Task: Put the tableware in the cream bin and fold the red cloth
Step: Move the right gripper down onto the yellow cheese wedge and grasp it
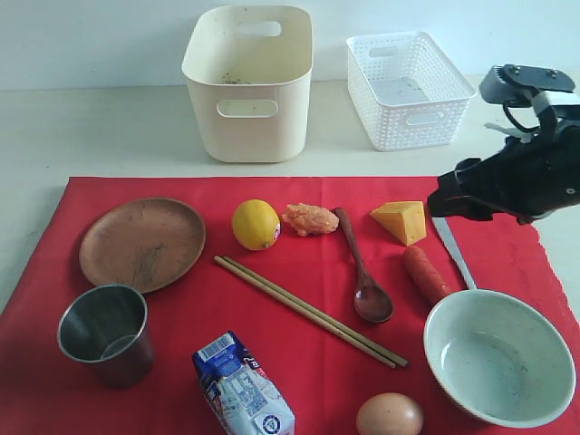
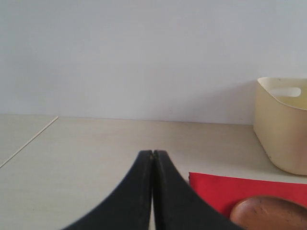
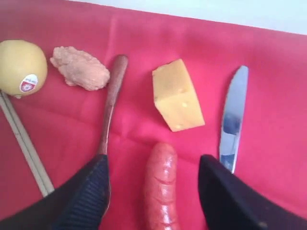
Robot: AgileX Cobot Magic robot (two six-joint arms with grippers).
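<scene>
Tableware is lying across the large bright red cloth [image 1: 313, 376]: round brown wooden plate [image 1: 141, 243], steel cup [image 1: 120, 362], wooden chopsticks [image 1: 308, 310], dark wooden spoon [image 1: 361, 272], silver knife [image 1: 453, 252], pale green-white bowl [image 1: 497, 355]. We are seeing dark specks inside the tall cream plastic bin [image 1: 246, 136] behind it. Our right gripper [image 3: 153, 163] is hanging open, our left gripper [image 2: 153, 154] sitting closed, both empty.

Counter [image 1: 109, 127]: pale, matte, light wood-tone, ending at a white wall behind. Three things sit directly on it.

Red cloth [image 1: 181, 317]: spread flat over the near part, far edge straight, right edge scalloped.

Cream bin [image 1: 249, 140]: upright on bare counter at the back, just beyond the cloth's far edge, not touching it.

White lattice basket [image 1: 412, 127]: upright to the right of the bin, apart from it, also off the cloth.
</scene>
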